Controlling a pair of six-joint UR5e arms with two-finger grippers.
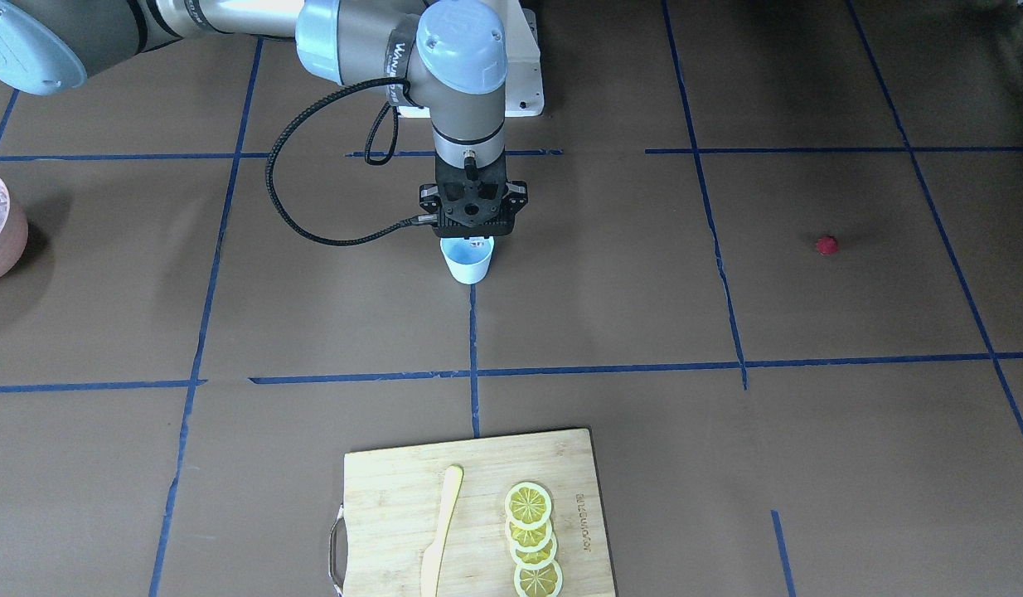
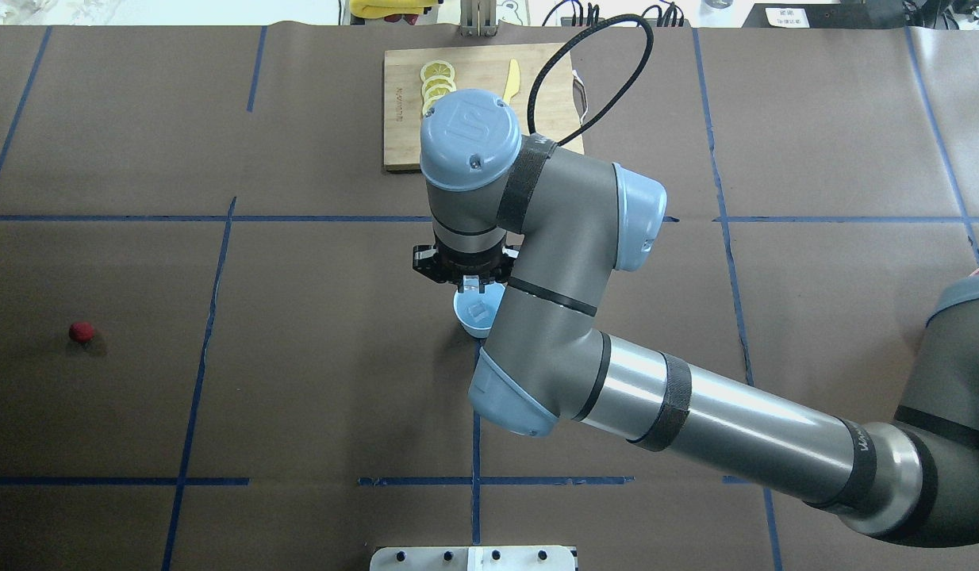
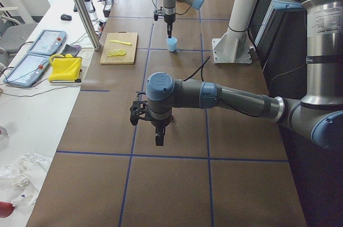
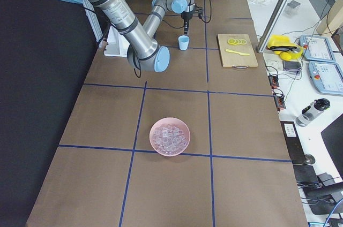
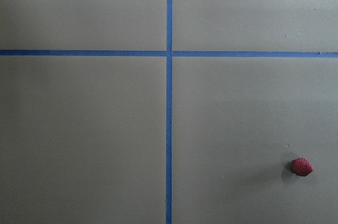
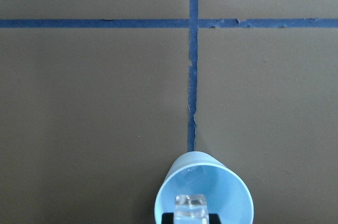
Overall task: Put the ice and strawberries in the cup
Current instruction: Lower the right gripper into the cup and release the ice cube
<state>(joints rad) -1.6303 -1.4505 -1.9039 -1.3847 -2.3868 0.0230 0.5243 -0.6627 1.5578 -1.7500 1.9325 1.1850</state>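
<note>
The pale blue cup (image 1: 467, 264) stands near the table's middle, on a blue tape line. My right gripper (image 1: 476, 241) hangs straight down over its mouth. In the right wrist view a clear ice cube (image 6: 190, 206) sits between the fingertips, just above the cup's (image 6: 227, 184) opening. The dark-red strawberry (image 1: 826, 245) lies alone on the table far towards my left side; it also shows in the overhead view (image 2: 81, 331) and the left wrist view (image 5: 302, 167). My left gripper (image 3: 159, 140) hangs above the table near there; I cannot tell whether it is open.
A pink bowl (image 4: 170, 153) holding several ice cubes (image 4: 169, 136) stands at my right end of the table. A wooden cutting board (image 1: 387, 514) with lemon slices (image 1: 532, 539) and a yellow knife (image 1: 441, 531) lies at the far edge.
</note>
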